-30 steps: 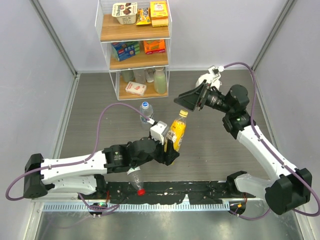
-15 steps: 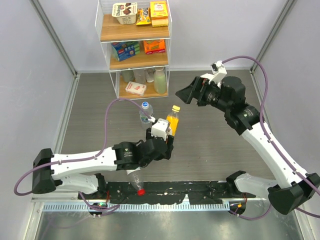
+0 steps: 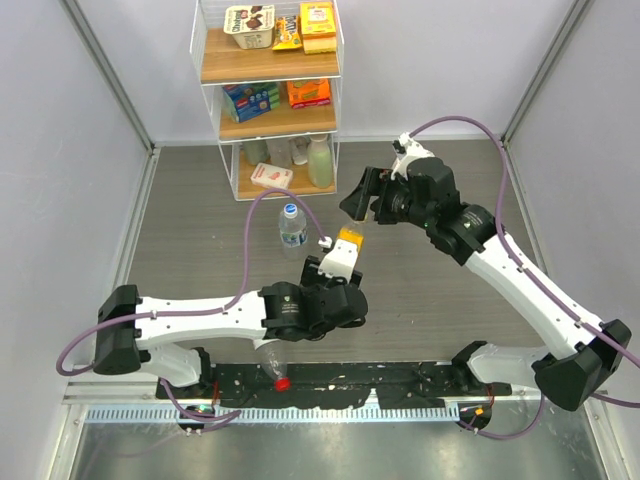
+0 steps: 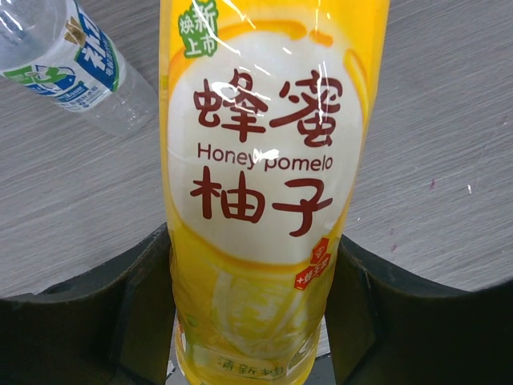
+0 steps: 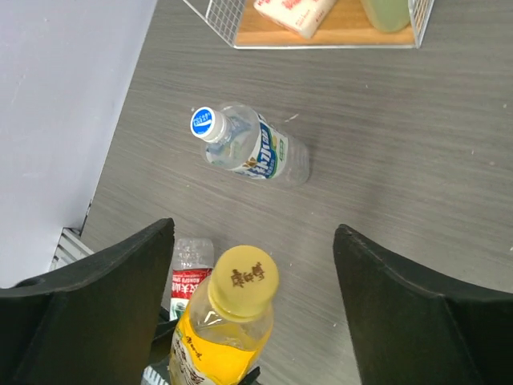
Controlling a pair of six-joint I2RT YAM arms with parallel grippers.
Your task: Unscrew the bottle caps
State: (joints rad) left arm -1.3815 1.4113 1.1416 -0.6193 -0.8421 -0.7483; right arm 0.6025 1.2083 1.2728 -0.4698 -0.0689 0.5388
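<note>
Bottom centre of the top view: red-label bottle (image 3: 268, 358) lying on the table (image 3: 430, 290), red cap (image 3: 283, 382) at its lower end.

Just above it in frame, the left gripper (image 4: 252, 321) is clamped on the lower body of the yellow bottle (image 4: 264, 160), pinching it from both sides with both contacts touching. The bottle is cap-up with the yellow cap (image 5: 243, 277) on. Can't tell if its base touches the table.

The right gripper (image 5: 255, 233) hovers close to that cap and looks down on it. Its jaws are spread wide, hold nothing, and both sides are clear of the cap.

Further up, left of centre: blue-label bottle (image 3: 291, 228) standing, cap on, apart from the yellow bottle.

Top of frame: wire shelf (image 3: 268, 68) with boxes and bottles.
</note>
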